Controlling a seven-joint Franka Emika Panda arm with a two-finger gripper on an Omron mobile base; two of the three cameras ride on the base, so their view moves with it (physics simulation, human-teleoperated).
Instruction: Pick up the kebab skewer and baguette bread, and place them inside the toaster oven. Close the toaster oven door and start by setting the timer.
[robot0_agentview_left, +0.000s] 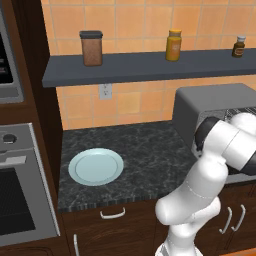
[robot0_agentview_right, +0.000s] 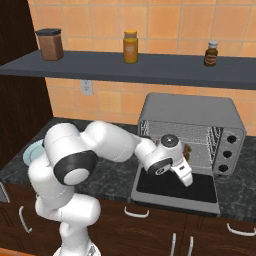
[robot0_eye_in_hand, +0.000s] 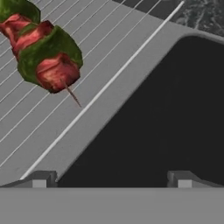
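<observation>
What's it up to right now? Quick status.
Gripper open, holding nothing. Kebab skewer lies on rack in toaster oven. Toaster oven door down, open.

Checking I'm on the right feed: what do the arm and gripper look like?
The arm is glossy white, built of rounded, bulbous segments with dark grey bands at the joints. The wrist ends in a round white housing with a dark centre. The gripper has two small, blocky dark grey finger tips with lighter pads. No cables or markings show.
</observation>
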